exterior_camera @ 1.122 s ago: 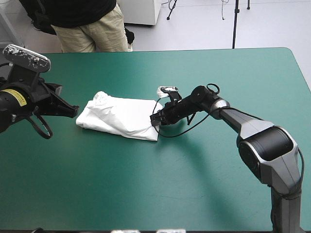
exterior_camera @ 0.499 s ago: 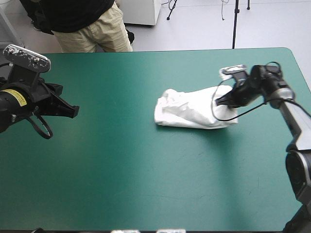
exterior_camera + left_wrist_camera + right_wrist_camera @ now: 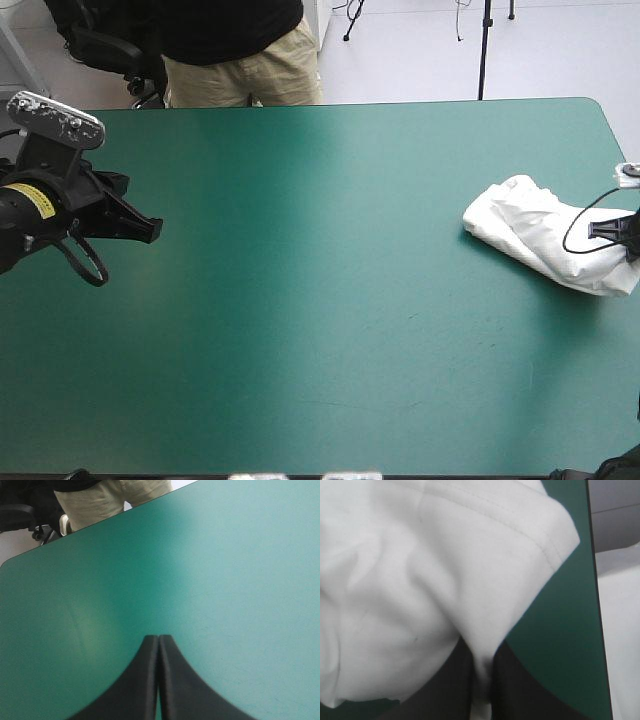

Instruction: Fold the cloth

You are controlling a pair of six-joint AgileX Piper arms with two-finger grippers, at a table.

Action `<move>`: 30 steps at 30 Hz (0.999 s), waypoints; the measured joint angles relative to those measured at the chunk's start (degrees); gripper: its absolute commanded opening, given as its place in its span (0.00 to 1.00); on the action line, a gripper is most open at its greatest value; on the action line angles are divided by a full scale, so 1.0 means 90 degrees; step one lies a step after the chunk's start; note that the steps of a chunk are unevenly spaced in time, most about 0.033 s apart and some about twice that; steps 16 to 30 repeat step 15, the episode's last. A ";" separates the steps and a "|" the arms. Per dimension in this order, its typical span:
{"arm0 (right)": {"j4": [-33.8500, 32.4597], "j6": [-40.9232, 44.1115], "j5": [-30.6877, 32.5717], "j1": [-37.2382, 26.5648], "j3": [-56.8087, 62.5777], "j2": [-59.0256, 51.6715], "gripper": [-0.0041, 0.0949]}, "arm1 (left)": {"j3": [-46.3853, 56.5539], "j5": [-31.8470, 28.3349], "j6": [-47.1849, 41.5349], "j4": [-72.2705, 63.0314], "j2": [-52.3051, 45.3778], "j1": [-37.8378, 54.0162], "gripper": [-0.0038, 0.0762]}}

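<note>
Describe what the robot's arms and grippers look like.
The left arm is black, with a yellow label near its wrist. The left gripper has two broad black fingers, curved like fins and tapering to points. The right gripper has the same black fingers; its arm barely shows.

White T-shirt — folded bundle — lying at table's right edge.

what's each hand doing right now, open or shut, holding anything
left hand: shut, holding nothing
right hand: shut on the T-shirt
</note>
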 measured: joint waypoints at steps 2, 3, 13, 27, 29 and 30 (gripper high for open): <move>-0.0045 0.0105 -0.0097 -0.0116 0.0204 0.0000 0.07 | 0.0000 0.0000 0.0019 0.0013 0.0000 0.0000 0.03; -0.0061 0.0128 -0.0121 -0.0146 0.0277 0.0000 0.11 | 0.0000 0.0000 0.0027 0.0013 0.0000 0.0000 0.03; 0.0580 -0.0079 -0.0282 -0.0168 0.0536 -0.0230 0.92 | 0.0000 0.0000 -0.0023 0.0184 -0.0030 0.0000 0.03; 0.0789 -0.0138 -0.0336 -0.0168 0.0536 -0.0433 0.91 | 0.0000 0.0000 -0.0134 0.0292 -0.0100 0.0000 0.03; 0.0789 -0.0138 -0.0336 -0.0168 0.0536 -0.0433 0.91 | 0.0000 0.0000 -0.0134 0.0292 -0.0100 0.0000 0.03; 0.0789 -0.0138 -0.0336 -0.0168 0.0536 -0.0433 0.91 | 0.0000 0.0000 -0.0134 0.0292 -0.0100 0.0000 0.03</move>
